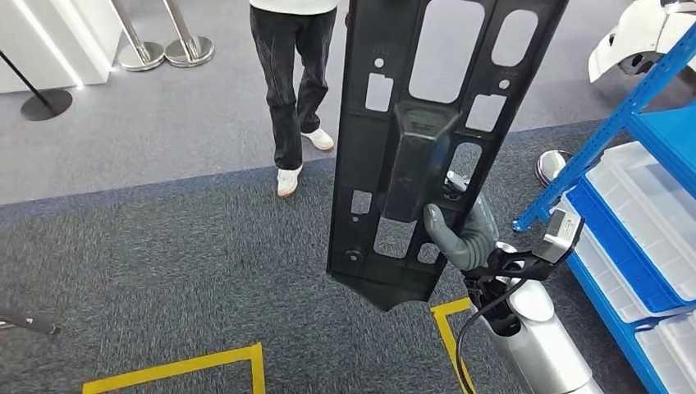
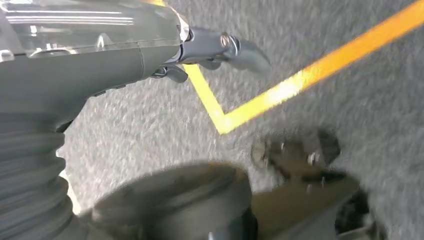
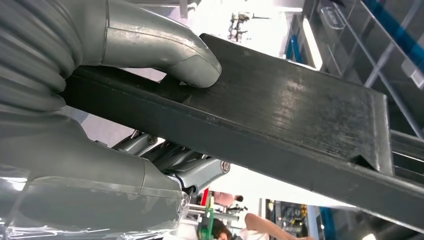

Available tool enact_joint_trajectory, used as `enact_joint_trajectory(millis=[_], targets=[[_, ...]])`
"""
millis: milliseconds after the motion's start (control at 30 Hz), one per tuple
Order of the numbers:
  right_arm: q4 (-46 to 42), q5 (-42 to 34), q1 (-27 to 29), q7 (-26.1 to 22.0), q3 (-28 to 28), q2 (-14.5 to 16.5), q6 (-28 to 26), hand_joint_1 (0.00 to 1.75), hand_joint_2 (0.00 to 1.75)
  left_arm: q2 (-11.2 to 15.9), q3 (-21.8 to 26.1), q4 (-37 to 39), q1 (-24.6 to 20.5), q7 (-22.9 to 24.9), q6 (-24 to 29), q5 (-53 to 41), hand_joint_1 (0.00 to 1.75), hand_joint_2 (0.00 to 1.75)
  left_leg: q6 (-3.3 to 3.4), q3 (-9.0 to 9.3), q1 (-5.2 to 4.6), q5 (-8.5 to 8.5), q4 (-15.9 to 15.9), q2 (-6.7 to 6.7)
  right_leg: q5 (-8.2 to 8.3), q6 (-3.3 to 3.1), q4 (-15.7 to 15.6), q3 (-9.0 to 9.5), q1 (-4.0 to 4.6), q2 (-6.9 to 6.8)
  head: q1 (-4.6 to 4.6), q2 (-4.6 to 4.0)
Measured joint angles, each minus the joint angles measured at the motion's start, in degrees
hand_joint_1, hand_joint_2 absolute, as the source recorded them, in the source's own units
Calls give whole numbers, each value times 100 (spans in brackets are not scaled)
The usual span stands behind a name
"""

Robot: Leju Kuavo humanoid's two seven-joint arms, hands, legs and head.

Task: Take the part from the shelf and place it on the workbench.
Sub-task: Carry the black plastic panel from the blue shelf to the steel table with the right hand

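Gripping the black part (image 1: 427, 139), right hand (image 1: 460, 238) raised.

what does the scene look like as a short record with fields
right hand: right hand grips the black part, thumb pressed on it
part: held upright, above the carpet
left hand: left hand hangs over the floor, holding nothing
shelf: blue shelf on the right with clear bins
person: person standing ahead
floor: yellow tape on grey carpet
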Motion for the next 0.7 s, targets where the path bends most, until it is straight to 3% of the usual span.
enact_joint_trajectory(millis=[33,100,167,233,267,300,333,400,467,533,567,633,700], targets=[[-18,1,0,4,-8,0,1,145,175,2,1,0,4,18,-6,9,0,175,-27,-12,3,4,-8,-34,1,9,-55,30,-11,-77,1,0],[-42,1,4,9,-17,0,2,145,175,7,2,-1,10,44,-15,15,0,175,-99,-65,-24,-99,111,160,26,13,-171,105,-49,-231,0,0],[-50,1,15,10,-36,-11,3,145,175,20,4,-1,-12,57,-29,14,0,175,-182,-278,-23,-413,634,496,30,0,-235,169,-67,-405,-1,0],[-46,0,43,5,-54,-25,4,145,175,31,7,-1,-50,59,-45,15,0,175,-256,-551,17,-688,1287,621,12,-1,-232,185,-72,-588,-2,0],[-44,-1,61,0,-56,-28,8,145,175,32,8,-1,-60,62,-50,15,0,175,-288,-591,37,-697,1421,646,-2,10,-223,188,-80,-676,-2,0],[-43,-1,75,-7,-57,-28,15,145,175,33,8,-1,-61,74,-49,15,0,175,-318,-530,59,-605,1346,674,-18,26,-206,189,-91,-754,-2,0],[-43,-1,80,-13,-58,-28,24,145,175,34,8,-1,-54,92,-44,13,0,175,-342,-369,80,-432,1067,723,-41,51,-180,192,-106,-826,-2,0],[-43,10,74,-20,-66,-28,38,145,175,39,8,-1,-26,120,-28,11,0,175,-359,-7,75,-189,369,941,-97,120,-107,191,-113,-946,-2,0],[-43,44,68,-24,-83,-28,40,145,175,48,9,-1,1,87,-17,18,0,175,-266,120,38,-167,50,1077,-128,185,-55,173,-80,-1058,-2,0],[-43,66,51,-38,-95,-21,66,145,175,53,11,-1,14,15,-3,48,0,175,-138,81,21,-165,37,987,-132,230,-49,169,-60,-1180,-2,0],[-42,64,26,-48,-96,-11,90,145,175,53,13,-1,15,-19,8,70,0,175,-101,72,26,-150,29,920,-164,255,-28,168,-71,-1147,-2,0],[-37,50,-37,-73,-103,19,137,145,175,53,19,-1,-3,-56,25,111,0,175,-32,66,45,-117,11,799,-385,293,282,41,-112,-864,-2,0],[-19,45,-71,-84,-111,37,154,145,175,50,24,-1,-29,-72,32,127,0,175,5,61,46,-102,8,671,-751,301,1035,-311,-129,-561,-2,0]])
